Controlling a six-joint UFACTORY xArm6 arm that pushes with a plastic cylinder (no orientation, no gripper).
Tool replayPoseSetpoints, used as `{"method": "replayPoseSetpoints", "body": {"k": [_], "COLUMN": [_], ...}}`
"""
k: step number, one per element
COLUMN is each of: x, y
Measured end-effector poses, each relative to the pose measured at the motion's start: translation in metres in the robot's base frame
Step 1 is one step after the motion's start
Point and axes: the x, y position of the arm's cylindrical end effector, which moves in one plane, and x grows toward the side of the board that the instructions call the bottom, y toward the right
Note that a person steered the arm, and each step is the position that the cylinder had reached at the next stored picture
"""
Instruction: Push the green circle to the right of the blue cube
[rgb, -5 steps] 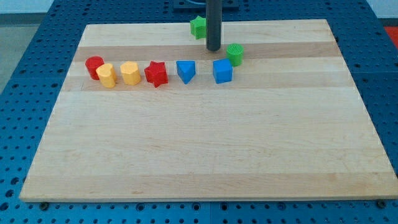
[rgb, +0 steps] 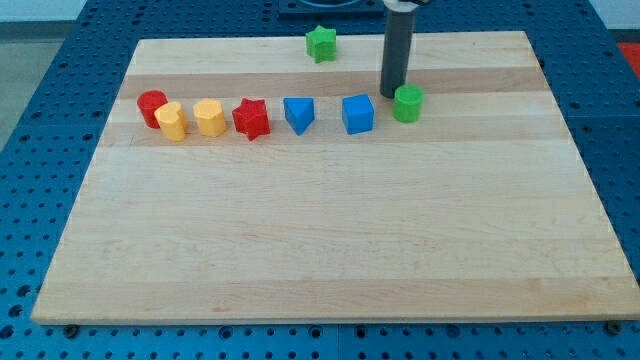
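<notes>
The dark rod's tip (rgb: 392, 94) touches the left far edge of the green circle block (rgb: 407, 103), which stands right of the blue cube (rgb: 358, 114), apart. The rod holds nothing; its top is cut off.

Straight dark rod (rgb: 396, 50) — smooth, cylindrical, charcoal grey with a faint lengthwise sheen, even in width, cut off by the frame at 12 o'clock — my tip (rgb: 391, 95) blunt and flat-ended.

my tip (rgb: 392, 94) moved right, green circle (rgb: 407, 103) pushed right
</notes>
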Motion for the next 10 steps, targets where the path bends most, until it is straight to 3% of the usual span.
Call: {"method": "replayPoseSetpoints", "body": {"k": [5,6,8,10], "x": [0.013,-0.007,-0.044,-0.126], "y": [0.002,-0.005,-0.129,-0.194]}}
